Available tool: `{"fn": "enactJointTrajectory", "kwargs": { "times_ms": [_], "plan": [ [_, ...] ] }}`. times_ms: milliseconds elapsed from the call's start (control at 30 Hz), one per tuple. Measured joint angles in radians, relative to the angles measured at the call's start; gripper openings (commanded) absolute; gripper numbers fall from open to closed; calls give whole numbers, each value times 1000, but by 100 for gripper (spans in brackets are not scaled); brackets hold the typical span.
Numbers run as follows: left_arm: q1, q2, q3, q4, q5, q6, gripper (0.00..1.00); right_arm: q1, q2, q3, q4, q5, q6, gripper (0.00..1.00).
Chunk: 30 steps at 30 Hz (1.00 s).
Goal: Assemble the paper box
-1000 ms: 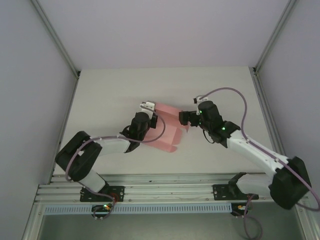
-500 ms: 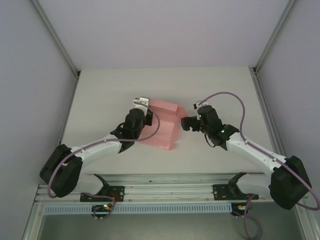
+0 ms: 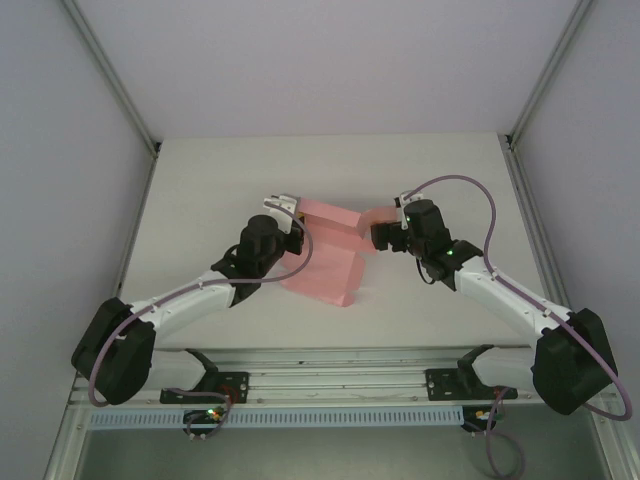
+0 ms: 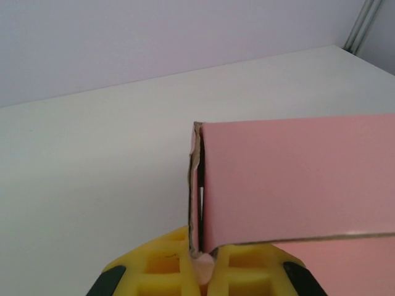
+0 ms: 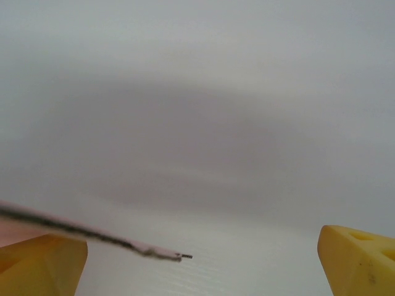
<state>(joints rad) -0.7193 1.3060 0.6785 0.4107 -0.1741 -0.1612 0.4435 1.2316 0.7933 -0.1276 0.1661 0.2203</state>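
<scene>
Rails point(image 3: 330, 372) of grooved aluminium cross the near edge, with both arm bases bolted to them. The left arm point(image 3: 190, 298), white shells on black joints, stretches forward and inward. The right arm point(image 3: 500, 295) mirrors it from the other side.

Between the two wrists, about the middle of the surface point(image 3: 200, 180), lies the paper box point(image 3: 325, 268). It is thin, matt, pale pink card, only partly folded. Its nearest panel rests flat, a creased rectangle. Beyond that, a long panel stands up along the far side, and a small flap juts toward the right arm.

The left pincer point(image 4: 202, 274) is pressed together on the left end of the raised panel. Its yellow fingers point(image 4: 162, 271), moulded in a waffle pattern, pinch the card where folded layers meet and a raw brownish cut edge shows.

The right pincer point(image 5: 200, 259) stands wide and grips nothing. In the right wrist view its two blunt yellow fingertips sit at opposite lower corners. The thin dark-lined edge of a card flap lies over one of them, ends in the gap and stays well apart from the other.

Farther off, the surface runs smooth and off-white to plain pale grey walls point(image 3: 330, 60). Slim metal posts point(image 3: 112, 82) frame the corners.
</scene>
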Motion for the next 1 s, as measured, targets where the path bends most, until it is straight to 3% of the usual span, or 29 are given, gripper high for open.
{"fn": "enactJointTrajectory", "kwargs": {
  "times_ms": [200, 400, 733, 1000],
  "plan": [
    [9, 0, 0, -3, 11, 0, 0, -6, 30, -22, 44, -174, -66, 95],
    [17, 0, -6, 0, 31, -1, 0, -7, 28, -27, 49, -234, -92, 95],
    [40, -2, -15, -2, 37, -18, 0, -14, -150, -135, 21, -211, -87, 99],
    [63, -35, -29, -4, 43, -48, 0, -34, -181, -215, -21, -178, -51, 99]
  ]
}}
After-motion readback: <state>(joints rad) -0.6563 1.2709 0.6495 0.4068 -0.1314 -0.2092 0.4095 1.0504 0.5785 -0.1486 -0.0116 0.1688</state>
